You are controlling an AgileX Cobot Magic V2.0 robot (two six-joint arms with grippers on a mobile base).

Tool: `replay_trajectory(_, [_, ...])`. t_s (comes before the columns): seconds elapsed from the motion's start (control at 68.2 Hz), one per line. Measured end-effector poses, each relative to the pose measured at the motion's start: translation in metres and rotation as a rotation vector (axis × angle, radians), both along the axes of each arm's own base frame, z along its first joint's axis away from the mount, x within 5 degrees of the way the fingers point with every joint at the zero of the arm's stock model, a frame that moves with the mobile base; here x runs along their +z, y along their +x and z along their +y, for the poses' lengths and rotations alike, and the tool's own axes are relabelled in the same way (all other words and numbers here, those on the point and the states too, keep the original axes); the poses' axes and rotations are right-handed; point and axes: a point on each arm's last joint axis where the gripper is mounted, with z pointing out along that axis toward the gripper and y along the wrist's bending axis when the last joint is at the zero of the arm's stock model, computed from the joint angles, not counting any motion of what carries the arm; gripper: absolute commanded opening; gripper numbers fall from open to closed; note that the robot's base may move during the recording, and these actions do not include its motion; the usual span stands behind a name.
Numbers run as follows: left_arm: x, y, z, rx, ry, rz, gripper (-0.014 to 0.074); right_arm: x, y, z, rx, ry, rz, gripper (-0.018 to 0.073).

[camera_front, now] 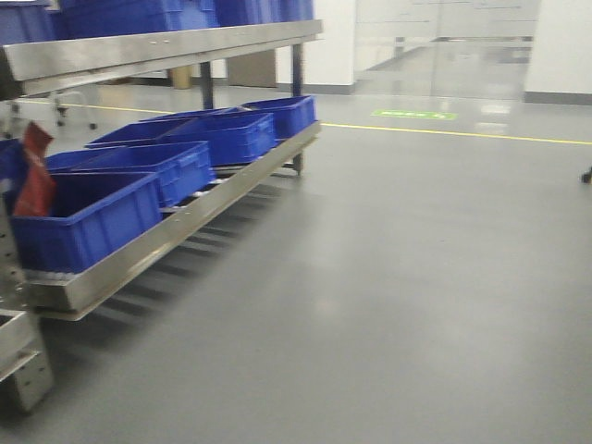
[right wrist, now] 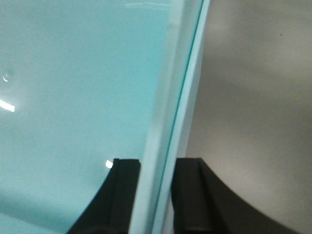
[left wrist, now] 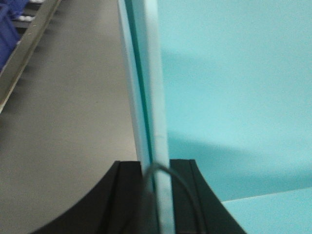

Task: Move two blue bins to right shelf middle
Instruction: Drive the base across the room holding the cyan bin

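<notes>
Both wrist views show a pale turquoise-blue plastic bin (left wrist: 234,97) carried between the two arms. In the left wrist view its side wall runs from 12 to 6 o'clock, with the smooth inside at 3 o'clock and the grey floor (left wrist: 63,122) at 9 o'clock. The left gripper (left wrist: 156,165) has its black jaws pressed on either side of that wall, clamped on it. The right wrist view mirrors this. The right gripper (right wrist: 157,161) is closed on the opposite wall, with the bin's inside at 9 o'clock and floor at 3 o'clock. The bin hangs clear of the floor and does not show in the front view.

The front view is blurred. A long steel rack (camera_front: 166,236) runs from 8 to 11 o'clock, its low ledge lined with dark blue plastic crates (camera_front: 176,166). A red packet (camera_front: 35,171) stands in the nearest crate, at 9 o'clock. A thin yellow floor line (camera_front: 462,134) crosses at 1 to 2 o'clock.

I judge this to be the carrying step, lift done and placing not yet begun. Whether this is the first or second bin I cannot tell. No shelf shows on the right, so the next move calls for turning the base toward it. It also calls for holding both claws level and evenly clamped so the bin does not twist, then lining it up with the middle tier
</notes>
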Motion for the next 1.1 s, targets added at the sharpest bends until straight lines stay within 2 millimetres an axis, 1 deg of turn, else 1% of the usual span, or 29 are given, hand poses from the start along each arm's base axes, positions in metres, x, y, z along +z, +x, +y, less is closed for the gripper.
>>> replay_trajectory(1.1, [0.0000,0.0000,0.0000,0.000,0.000,0.000,-0.0111,0.0000,0.0000,0.0000,0.000,0.000,0.000,-0.0152])
